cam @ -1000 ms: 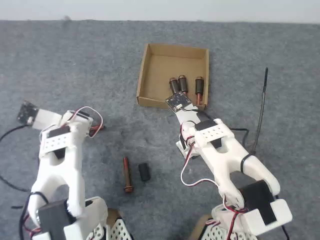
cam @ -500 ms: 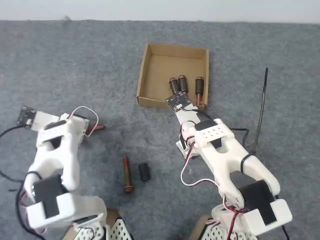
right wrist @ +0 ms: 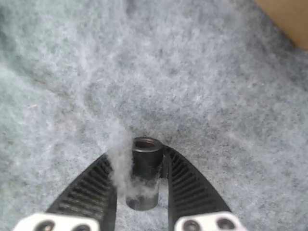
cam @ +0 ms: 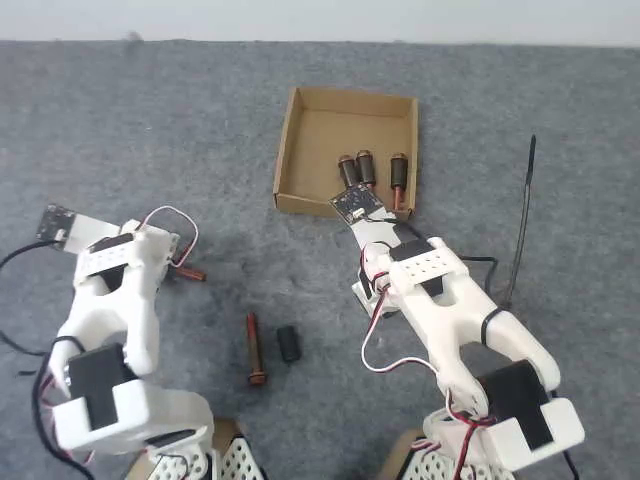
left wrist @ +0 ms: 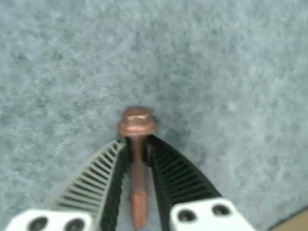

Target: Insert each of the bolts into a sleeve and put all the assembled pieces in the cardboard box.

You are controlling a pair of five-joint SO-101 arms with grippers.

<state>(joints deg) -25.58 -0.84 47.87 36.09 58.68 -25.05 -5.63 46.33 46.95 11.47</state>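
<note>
My left gripper [left wrist: 138,144] is shut on a copper bolt [left wrist: 137,126], whose head sticks out past the fingertips; in the high view this bolt [cam: 190,272] is on the carpet at the left. My right gripper [right wrist: 139,156] is shut on a black sleeve [right wrist: 144,168], open end outward, just above the carpet. The cardboard box [cam: 300,120] stands at the back centre and holds three assembled pieces [cam: 366,168] side by side near its front wall. A loose bolt [cam: 253,348] and a loose black sleeve [cam: 289,343] lie side by side on the carpet between the arms.
A thin black cable [cam: 522,225] runs along the carpet to the right of the right arm. The right arm's wrist camera board [cam: 358,204] overhangs the box's front wall. A corner of the box [right wrist: 288,19] is in the right wrist view.
The left arm has come down and its gripper has closed on the bolt. The right arm has stayed still with the sleeve.
</note>
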